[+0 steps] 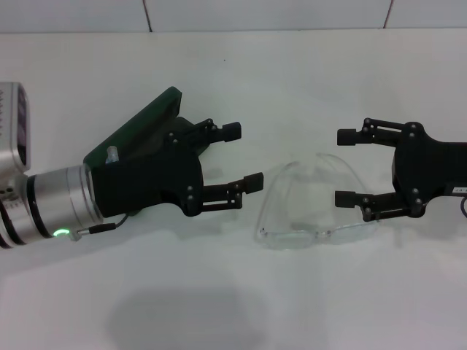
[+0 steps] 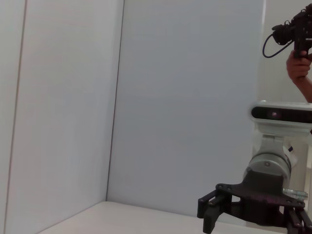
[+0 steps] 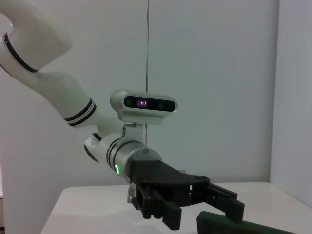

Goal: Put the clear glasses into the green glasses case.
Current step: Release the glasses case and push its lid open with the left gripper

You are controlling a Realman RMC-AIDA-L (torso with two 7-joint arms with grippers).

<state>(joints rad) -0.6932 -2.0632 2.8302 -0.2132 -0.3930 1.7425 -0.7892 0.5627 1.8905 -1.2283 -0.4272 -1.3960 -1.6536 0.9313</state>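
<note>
Nearest us in the head view lie the clear glasses (image 1: 310, 208) on the white table (image 1: 241, 306), between our two grippers, lens side toward us and arms curving away. Our right gripper (image 1: 349, 166) hovers just beside them with jaws wide, its lower finger over the far right end of the frame. Our left gripper (image 1: 244, 157) is also wide open and holds nothing, sitting over the green case (image 1: 139, 127), which lies behind it and is largely hidden, so we cannot tell whether the lid is up.

We judge the main risk to be the glasses themselves: thin, slick, nearly invisible plastic could skid sideways or pop out of a pinch on one arm. Our left gripper could also nudge the case as it moves.

The right wrist view shows the left gripper (image 3: 195, 202) from the front, with a corner of the case (image 3: 229, 225) beneath. The left wrist view catches the right gripper (image 2: 214, 214) and, farther off, a person's hand (image 2: 300, 70) holding a device.
</note>
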